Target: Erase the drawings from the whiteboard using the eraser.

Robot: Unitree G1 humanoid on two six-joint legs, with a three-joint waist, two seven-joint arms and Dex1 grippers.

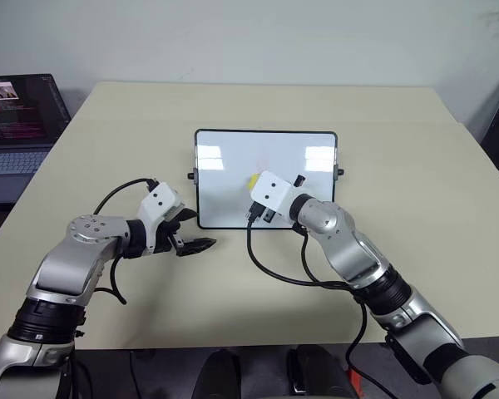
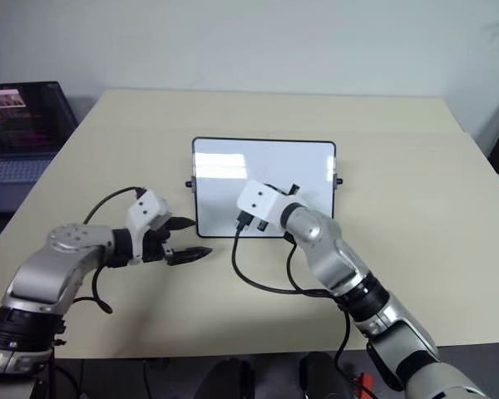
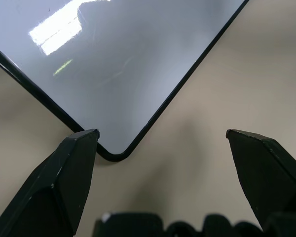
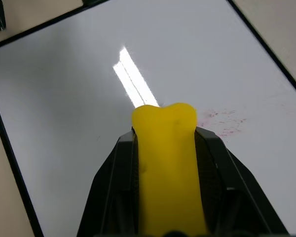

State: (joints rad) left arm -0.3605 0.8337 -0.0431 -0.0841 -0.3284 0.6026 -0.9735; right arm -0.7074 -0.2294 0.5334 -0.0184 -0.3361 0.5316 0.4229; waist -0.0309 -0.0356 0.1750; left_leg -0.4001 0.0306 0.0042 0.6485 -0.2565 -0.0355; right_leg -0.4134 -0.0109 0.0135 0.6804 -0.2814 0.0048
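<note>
While the laptop (image 1: 18, 125) sits with its lit screen at the far left, off the edge of the table (image 1: 416, 166), the left gripper (image 1: 193, 236) hovers over the tabletop just beside the near left corner of the whiteboard (image 1: 224, 158). Its two black fingers (image 3: 64, 182) are spread wide apart and hold nothing; in the left wrist view the rounded corner of the board lies between them, a little farther away.

The whiteboard lies flat in the middle of the table, with its thin black frame and small black knobs on the left and right sides. Its surface is nearly all clean and glossy. A faint smear of red, what is left of the drawings (image 4: 224, 121), is visible on the board just beside the tip of the eraser (image 4: 167, 163).

The right gripper (image 1: 254, 189) reaches over the near middle part of the board from the right. Its fingers are pressed on both sides of the yellow eraser, which sticks out in front of them above the white surface.
</note>
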